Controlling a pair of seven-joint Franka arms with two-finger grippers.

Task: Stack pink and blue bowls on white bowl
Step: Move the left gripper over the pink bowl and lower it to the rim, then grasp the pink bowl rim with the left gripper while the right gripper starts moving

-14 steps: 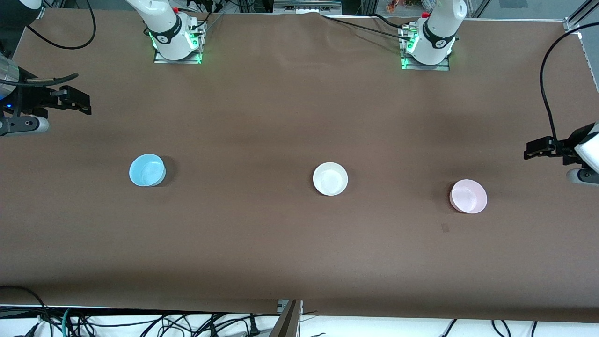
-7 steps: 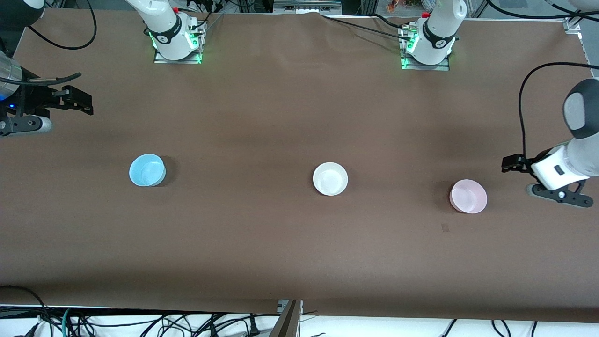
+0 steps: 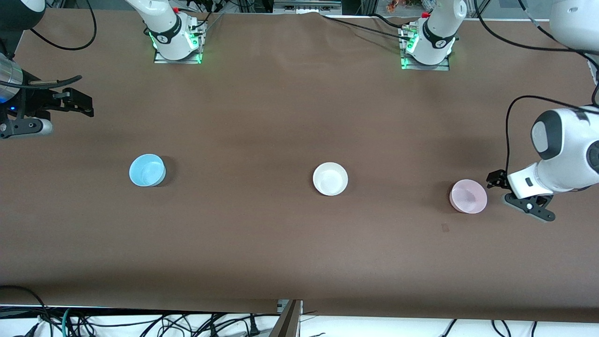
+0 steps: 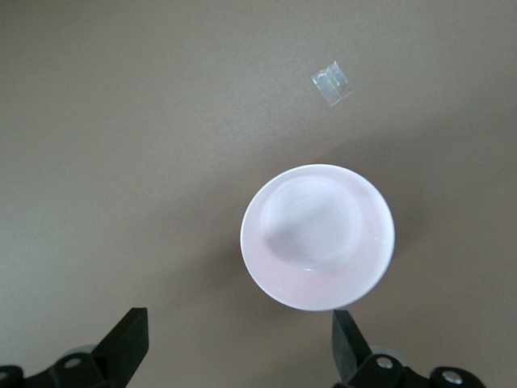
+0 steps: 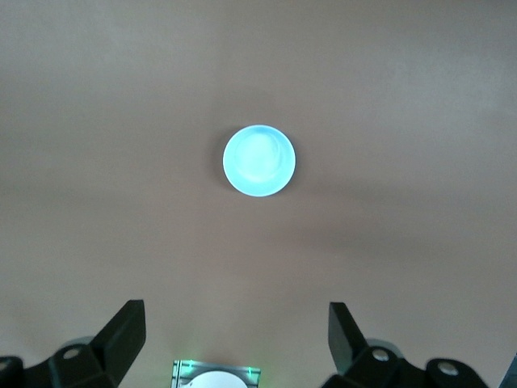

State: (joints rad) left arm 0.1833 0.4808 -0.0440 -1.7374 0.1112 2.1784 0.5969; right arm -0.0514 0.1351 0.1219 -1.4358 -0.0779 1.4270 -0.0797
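Observation:
Three bowls stand upright and well apart in a row on the brown table. The blue bowl [image 3: 147, 170] is toward the right arm's end, the white bowl [image 3: 330, 179] in the middle, the pink bowl [image 3: 468, 196] toward the left arm's end. My left gripper [image 3: 497, 179] hangs open just beside the pink bowl. In the left wrist view the pink bowl [image 4: 317, 236] lies ahead of the open left gripper [image 4: 240, 343], nothing between the fingers. My right gripper [image 3: 79, 102] waits open at the table's edge. The blue bowl [image 5: 258, 159] shows well ahead of it [image 5: 234, 331].
A small scrap of clear tape [image 3: 445, 227] lies on the table a little nearer to the front camera than the pink bowl. The arm bases [image 3: 175, 40] stand along the table's back edge. Cables hang below the front edge.
The left arm has swung in from the table's end and brought its open gripper close beside the pink bowl. The right gripper has barely shifted. The bowls have not moved.

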